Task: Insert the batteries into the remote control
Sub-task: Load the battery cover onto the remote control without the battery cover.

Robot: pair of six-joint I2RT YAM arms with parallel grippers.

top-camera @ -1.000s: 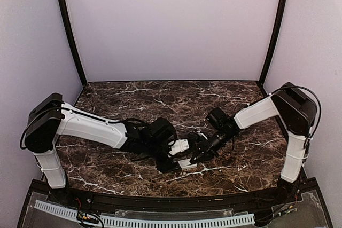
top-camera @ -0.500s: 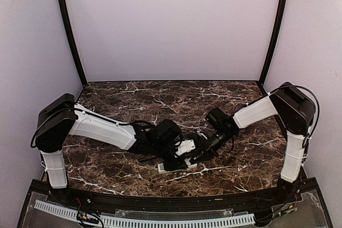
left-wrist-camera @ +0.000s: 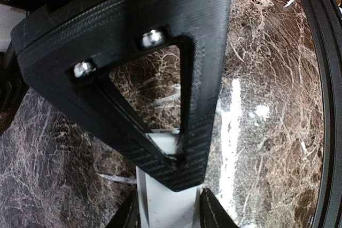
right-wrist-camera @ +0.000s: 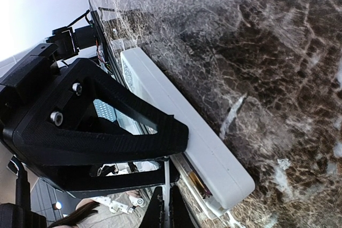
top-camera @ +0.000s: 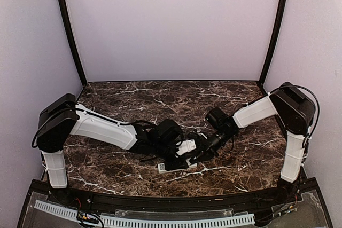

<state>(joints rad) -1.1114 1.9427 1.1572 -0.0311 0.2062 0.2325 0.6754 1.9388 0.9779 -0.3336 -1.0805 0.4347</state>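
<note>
The remote control (top-camera: 163,167) is a slim white bar lying on the dark marble near the front middle, mostly covered by both wrists. In the left wrist view, my left gripper (left-wrist-camera: 170,204) has a finger pressed on each long side of the remote control (left-wrist-camera: 163,214). In the right wrist view, the remote control (right-wrist-camera: 176,116) runs diagonally, and an open slot along its lower edge shows a dark, gold-tinged slim thing (right-wrist-camera: 195,177), possibly a battery. My right gripper (right-wrist-camera: 166,201) is shut just beside that end. No loose batteries show on the marble.
The two grippers (top-camera: 187,156) meet almost fingertip to fingertip over the remote. A black rail (top-camera: 171,201) and a perforated white strip (top-camera: 144,220) run along the table's near edge. Pale walls close in the back and both sides.
My left arm has reached further right over the remote, and its jaws have narrowed onto the remote's sides. The right arm has stayed put, shut.
</note>
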